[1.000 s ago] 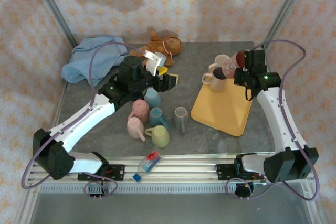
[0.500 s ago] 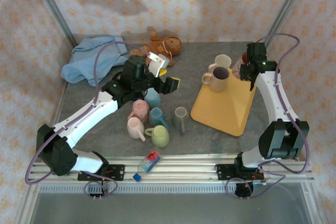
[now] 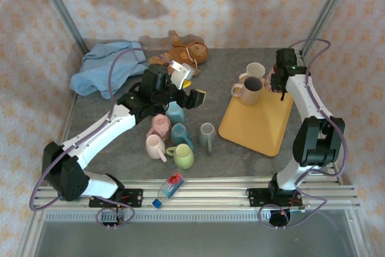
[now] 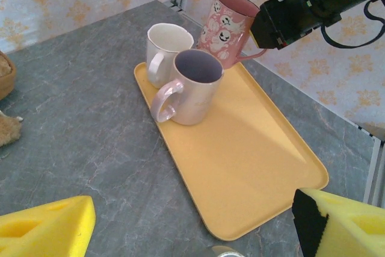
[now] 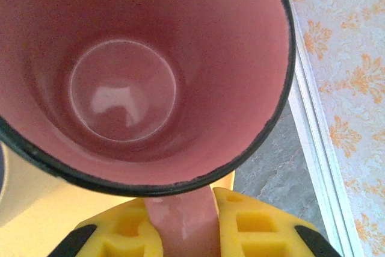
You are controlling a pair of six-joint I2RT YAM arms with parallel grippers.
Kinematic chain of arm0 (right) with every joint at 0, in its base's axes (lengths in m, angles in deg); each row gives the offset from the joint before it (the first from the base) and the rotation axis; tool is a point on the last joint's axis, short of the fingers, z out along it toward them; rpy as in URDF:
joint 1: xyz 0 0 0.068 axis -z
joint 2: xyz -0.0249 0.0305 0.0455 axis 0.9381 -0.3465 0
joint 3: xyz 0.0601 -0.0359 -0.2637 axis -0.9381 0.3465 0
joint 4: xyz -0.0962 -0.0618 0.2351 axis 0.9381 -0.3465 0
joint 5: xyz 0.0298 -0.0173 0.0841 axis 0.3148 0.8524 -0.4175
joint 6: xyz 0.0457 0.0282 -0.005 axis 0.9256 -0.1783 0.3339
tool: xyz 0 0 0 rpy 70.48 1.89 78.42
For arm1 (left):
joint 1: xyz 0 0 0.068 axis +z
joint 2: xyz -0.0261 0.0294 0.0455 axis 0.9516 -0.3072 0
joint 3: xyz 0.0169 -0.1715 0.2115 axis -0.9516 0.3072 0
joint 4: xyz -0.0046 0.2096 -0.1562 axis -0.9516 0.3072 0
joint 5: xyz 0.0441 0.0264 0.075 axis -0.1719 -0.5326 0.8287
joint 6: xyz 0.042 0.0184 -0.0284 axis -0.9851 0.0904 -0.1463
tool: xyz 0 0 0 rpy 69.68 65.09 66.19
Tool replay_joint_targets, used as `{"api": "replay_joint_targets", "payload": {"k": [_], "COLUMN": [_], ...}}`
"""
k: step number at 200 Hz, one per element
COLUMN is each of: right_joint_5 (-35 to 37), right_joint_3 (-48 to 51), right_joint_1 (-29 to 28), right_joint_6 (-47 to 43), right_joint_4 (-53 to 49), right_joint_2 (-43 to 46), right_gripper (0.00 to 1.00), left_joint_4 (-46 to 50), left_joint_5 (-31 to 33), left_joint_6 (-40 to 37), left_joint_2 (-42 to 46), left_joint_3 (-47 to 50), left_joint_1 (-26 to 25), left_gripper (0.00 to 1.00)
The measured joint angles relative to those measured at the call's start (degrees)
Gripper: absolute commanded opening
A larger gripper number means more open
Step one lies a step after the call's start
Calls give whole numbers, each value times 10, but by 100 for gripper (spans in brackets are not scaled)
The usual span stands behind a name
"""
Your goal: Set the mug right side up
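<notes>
Glossy pink ceramic mug [image 4: 227,25] with white ghost prints, likely rigid, slick and breakable, hangs tilted mouth-up over the far corner of a flat yellow tray [image 4: 258,167] at two o'clock, its handle, the surest hold, pinched between the right gripper [image 5: 180,230] foam pads, while the left gripper [image 3: 187,87] gapes wide, empty.

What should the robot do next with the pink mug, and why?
Probably tip the pink mug level and set it down on the tray. The right hand is pinching its handle and the mouth already faces up, but the mug is tilted at the tray's far corner, right beside the cream mug, so it should go down gently.
</notes>
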Motion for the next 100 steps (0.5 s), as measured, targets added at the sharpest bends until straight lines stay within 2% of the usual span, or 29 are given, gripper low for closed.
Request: {"api": "replay_joint_targets", "payload": {"k": [100], "right_joint_5": [2], "right_joint_3": [-2], "right_joint_1": [4], "right_joint_6": [-10], "right_joint_4": [40], "right_joint_2": [-86], "right_gripper": [0], "left_joint_4": [13], "left_joint_5": [0], "left_joint_6": [-9], "left_joint_2": [-12], "left_joint_3": [0], "left_joint_1": [0], "left_gripper": [82]}}
